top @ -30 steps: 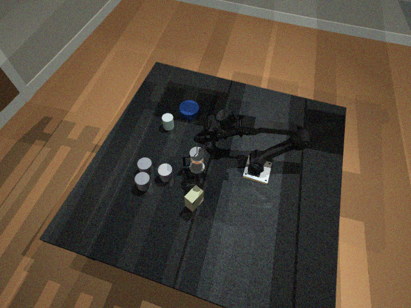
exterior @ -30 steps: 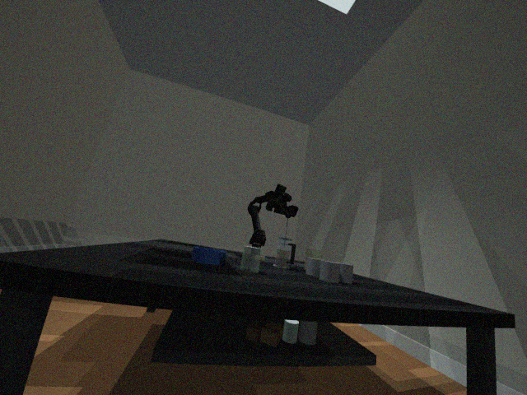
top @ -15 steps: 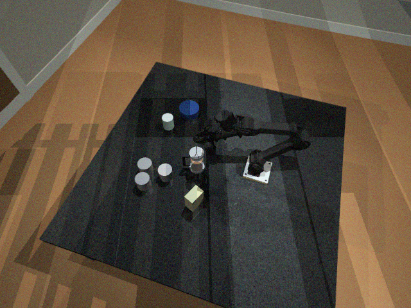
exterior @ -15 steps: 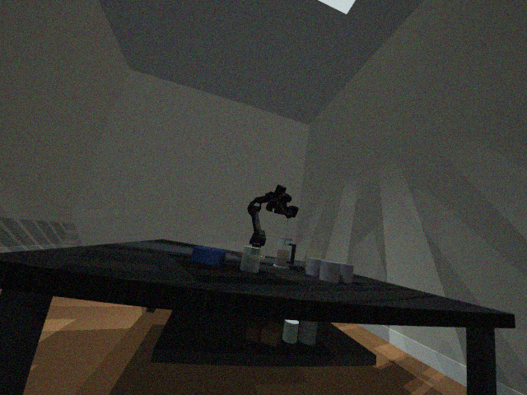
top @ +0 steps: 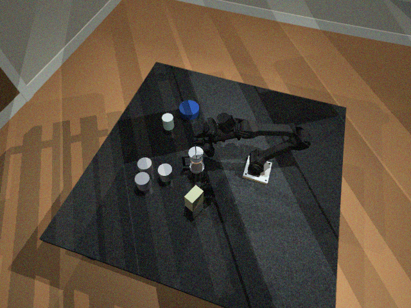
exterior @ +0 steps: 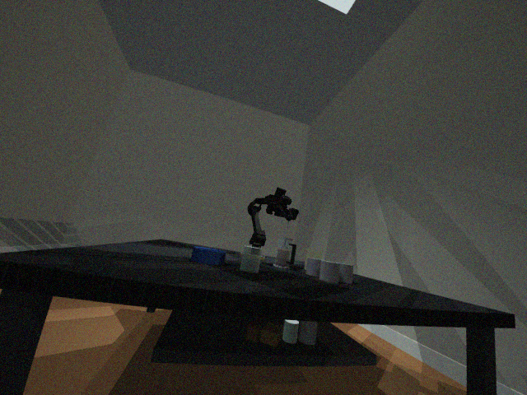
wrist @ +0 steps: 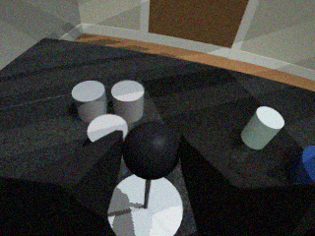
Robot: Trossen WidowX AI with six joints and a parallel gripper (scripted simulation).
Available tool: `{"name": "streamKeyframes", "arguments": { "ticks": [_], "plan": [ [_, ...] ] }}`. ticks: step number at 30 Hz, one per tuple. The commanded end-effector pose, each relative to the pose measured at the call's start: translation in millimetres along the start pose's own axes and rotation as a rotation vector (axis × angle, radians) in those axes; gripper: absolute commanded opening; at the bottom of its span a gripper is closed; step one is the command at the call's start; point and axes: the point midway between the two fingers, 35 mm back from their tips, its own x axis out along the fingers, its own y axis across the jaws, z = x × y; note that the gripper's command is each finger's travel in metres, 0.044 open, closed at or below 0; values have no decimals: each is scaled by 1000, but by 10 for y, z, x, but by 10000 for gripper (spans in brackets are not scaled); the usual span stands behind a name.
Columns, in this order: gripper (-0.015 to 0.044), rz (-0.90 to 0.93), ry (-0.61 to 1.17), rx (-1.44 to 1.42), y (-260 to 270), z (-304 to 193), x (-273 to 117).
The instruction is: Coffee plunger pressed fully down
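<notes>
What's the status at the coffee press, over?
Gripper shut on the plunger knob. Plunger not yet down; press upright on the table. Three grey cylinders and cream box nearby, not touching.

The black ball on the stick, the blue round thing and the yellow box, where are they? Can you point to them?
plunger knob (wrist: 152, 149), wrist view, on the middle of the dark ball.
blue disc (top: 189, 109), top view, on its flat top face.
yellow box (top: 194, 196), top view, on its top face.
</notes>
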Motion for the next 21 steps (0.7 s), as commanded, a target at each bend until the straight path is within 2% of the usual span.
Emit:
{"name": "streamKeyframes", "arguments": {
  "ticks": [1,21],
  "plan": [
    [123,1,39,5,2,-180,72],
    [123,1,38,5,3,-449,256]
  ]
}}
